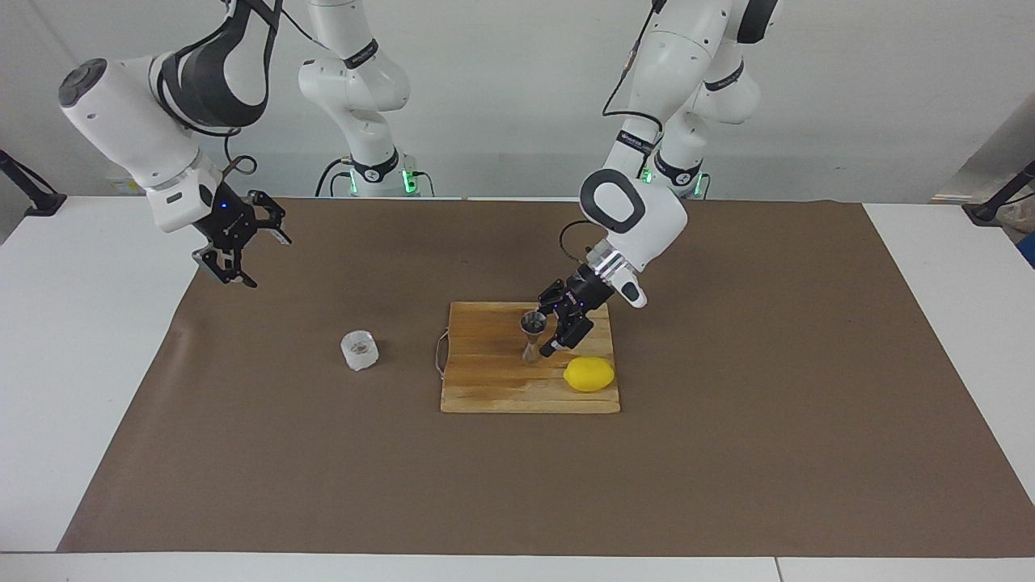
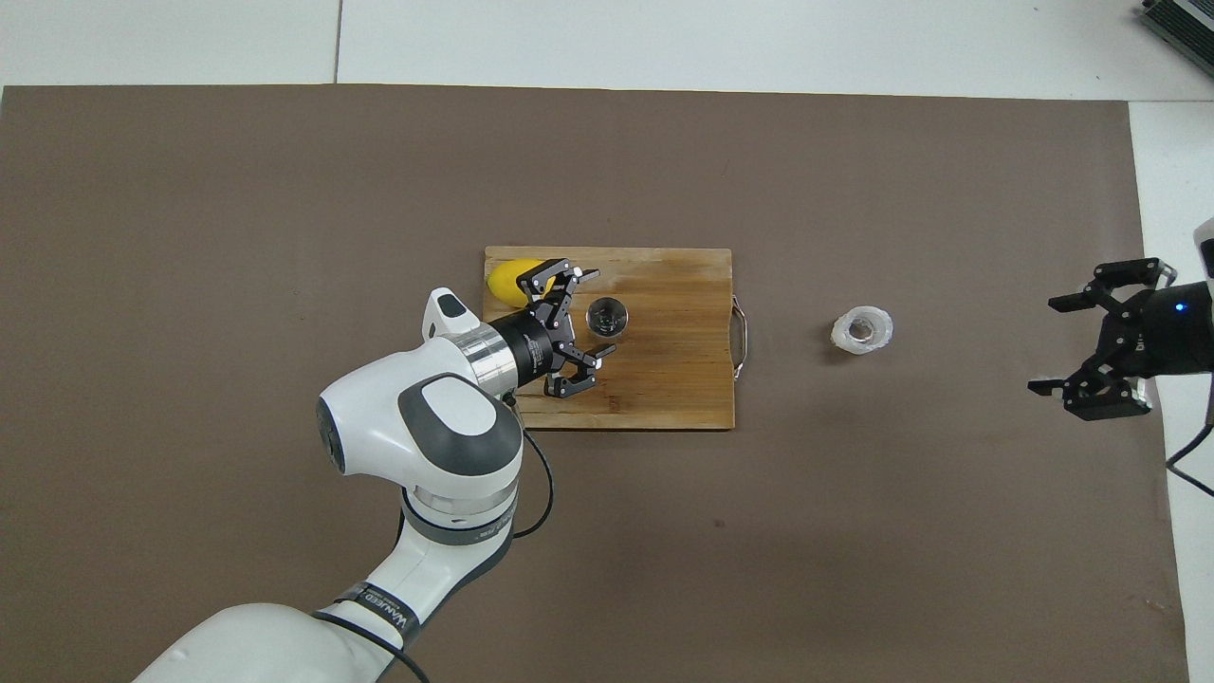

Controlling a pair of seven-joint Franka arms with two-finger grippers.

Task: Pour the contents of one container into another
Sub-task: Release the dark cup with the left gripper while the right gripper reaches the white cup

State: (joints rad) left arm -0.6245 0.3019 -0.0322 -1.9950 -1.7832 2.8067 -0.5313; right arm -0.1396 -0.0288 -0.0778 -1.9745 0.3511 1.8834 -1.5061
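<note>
Facing view: high camera across the desk, looking toward the robots, whose bases stand at the top. Overhead view: camera above the robots' end, looking steeply down and forward. Both frame the brown mat and the cutting board, turned half a turn between views.
</note>
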